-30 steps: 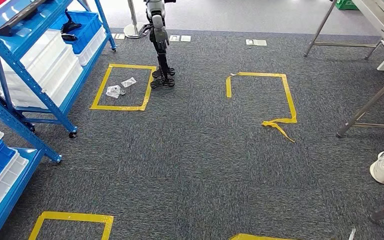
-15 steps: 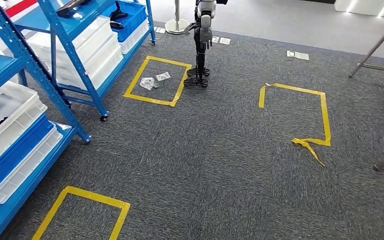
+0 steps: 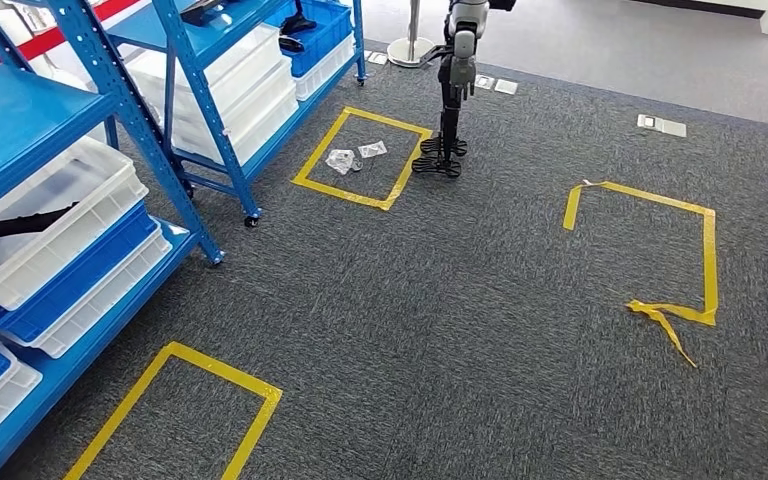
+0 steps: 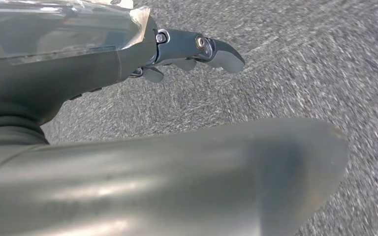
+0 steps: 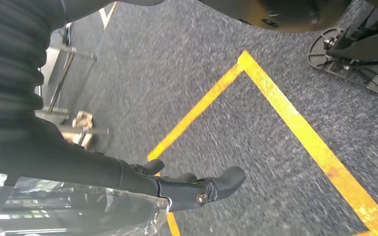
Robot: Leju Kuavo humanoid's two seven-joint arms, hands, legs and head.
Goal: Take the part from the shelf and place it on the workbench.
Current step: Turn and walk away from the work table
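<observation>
Turning toward the blue metal shelf [image 3: 150, 130], now nearer; left hand [image 4: 197, 49] and right hand [image 5: 197, 189] hang with fingers apart, holding nothing.

Head cam sits high, looking forward and down across the carpet [image 3: 440, 330], shelf [image 3: 110, 130] at my left. Each wrist cam sits close behind its own hand, left hand [image 4: 128, 64], right hand [image 5: 167, 189], carpet well beyond the fingers. All three share carpet.

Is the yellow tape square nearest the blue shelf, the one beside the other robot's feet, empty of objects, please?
No: in the head view the yellow tape square holds small clear plastic bags lying on the carpet inside it.
</observation>
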